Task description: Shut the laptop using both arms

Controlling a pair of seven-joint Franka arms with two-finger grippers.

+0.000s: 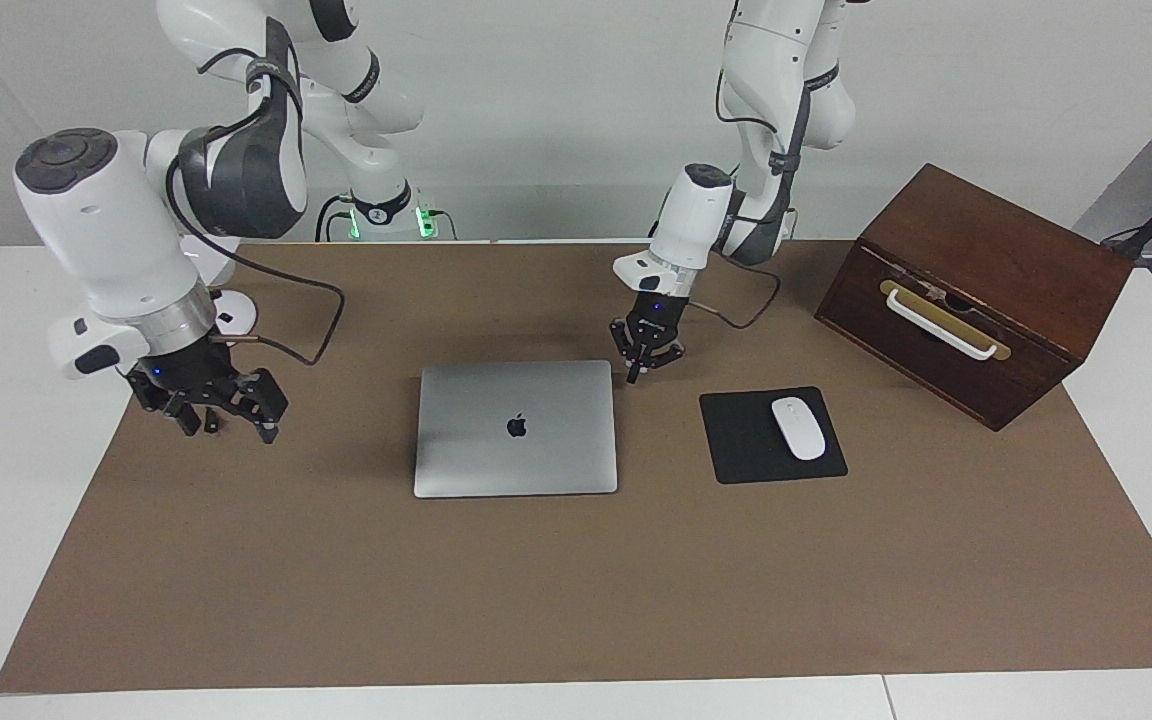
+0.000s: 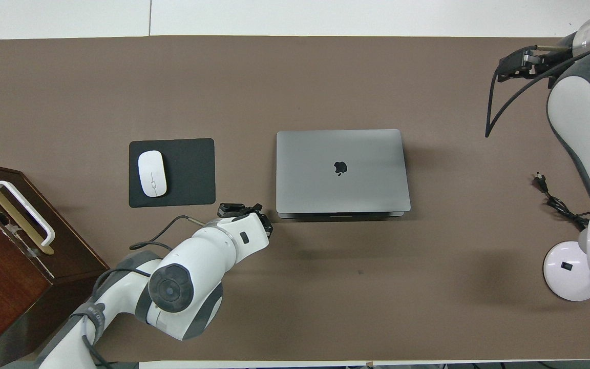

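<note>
The silver-grey laptop (image 1: 516, 428) lies in the middle of the brown mat with its lid down and the dark apple logo facing up; it also shows in the overhead view (image 2: 342, 170). My left gripper (image 1: 641, 368) hangs low beside the laptop's corner nearest the robots, toward the left arm's end; it also shows in the overhead view (image 2: 244, 210), and I see no contact with the lid. My right gripper (image 1: 221, 418) is open and empty, raised over bare mat toward the right arm's end, well away from the laptop; it also shows in the overhead view (image 2: 518, 64).
A black mouse pad (image 1: 736, 440) with a white mouse (image 1: 798, 428) lies beside the laptop, toward the left arm's end. A dark wooden box (image 1: 976, 290) with a white handle stands past it. A loose black cable (image 2: 556, 202) lies near the right arm's base.
</note>
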